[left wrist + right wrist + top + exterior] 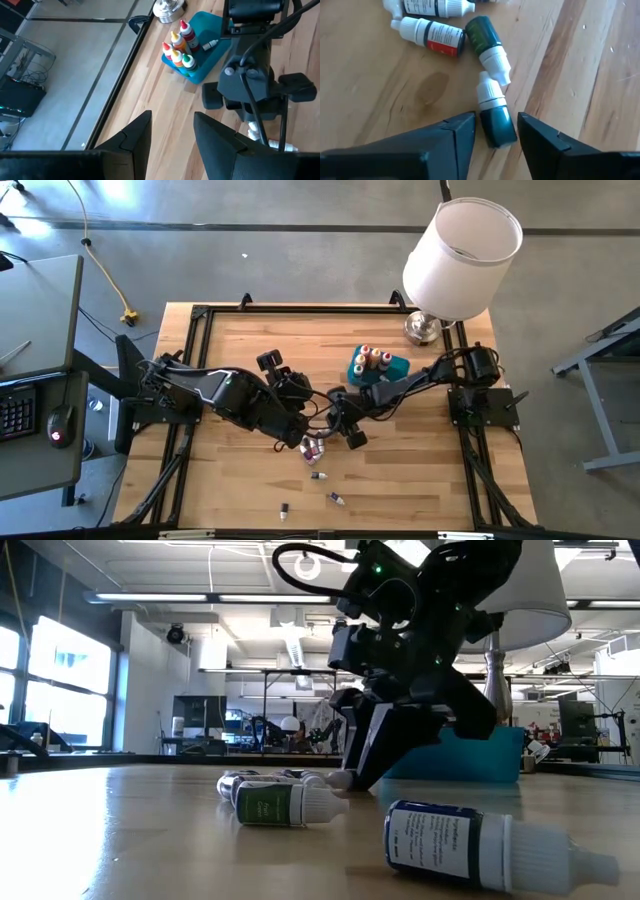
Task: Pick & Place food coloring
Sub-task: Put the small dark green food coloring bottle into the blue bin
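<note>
Spanning the middle of the high view, a pale wooden table (400, 480) with visible plank grain sits inside a black metal frame. At centre left, the left gripper (300, 423) hangs above the boards, its two flat dark fingers (137, 137) parted with nothing between them. Just right of it, at frame centre, the right gripper (496, 127) is low over a cluster of small bottles (313, 448); its matte wedge fingers stand apart on either side of a dark green bottle (496, 117) with a white conical cap, lying flat, not yet pinched. Several more lie beyond it in the right wrist view. Toward the upper right, a teal plastic bin (381, 367) holds five upright bottles and one lying down.
</note>
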Tool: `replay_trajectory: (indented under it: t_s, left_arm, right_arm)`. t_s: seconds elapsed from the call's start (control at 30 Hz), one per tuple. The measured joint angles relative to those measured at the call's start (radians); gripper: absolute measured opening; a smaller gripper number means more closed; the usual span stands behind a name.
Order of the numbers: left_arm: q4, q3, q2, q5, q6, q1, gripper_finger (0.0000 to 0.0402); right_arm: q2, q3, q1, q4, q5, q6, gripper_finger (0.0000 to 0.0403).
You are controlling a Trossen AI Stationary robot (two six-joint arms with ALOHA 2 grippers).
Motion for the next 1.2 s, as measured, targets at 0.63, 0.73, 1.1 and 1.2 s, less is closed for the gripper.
replay_trajectory:
  t_s: [0.63,0.73,1.1,1.2]
  left_arm:
    - [0.0,0.0,0.0,-0.001,-0.001,0.0,0.0142]
    - [0.0,0.0,0.0,-0.001,-0.001,0.0,0.0142]
    - [0.0,0.0,0.0,-0.009,-0.003,0.0,0.0142]
    - [0.0,0.0,0.0,-0.01,-0.004,0.0,0.0142]
  right_arm:
    - [-0.327,-0.001,0.001,-0.379,0.178,0.187,0.0068]
    - [-0.428,-0.009,-0.005,-0.541,0.379,0.272,0.0061]
    - [-0.655,-0.3,-0.164,-0.541,0.442,0.427,0.0073]
    - [-0.66,-0.355,-0.205,-0.488,0.416,0.421,0.0078]
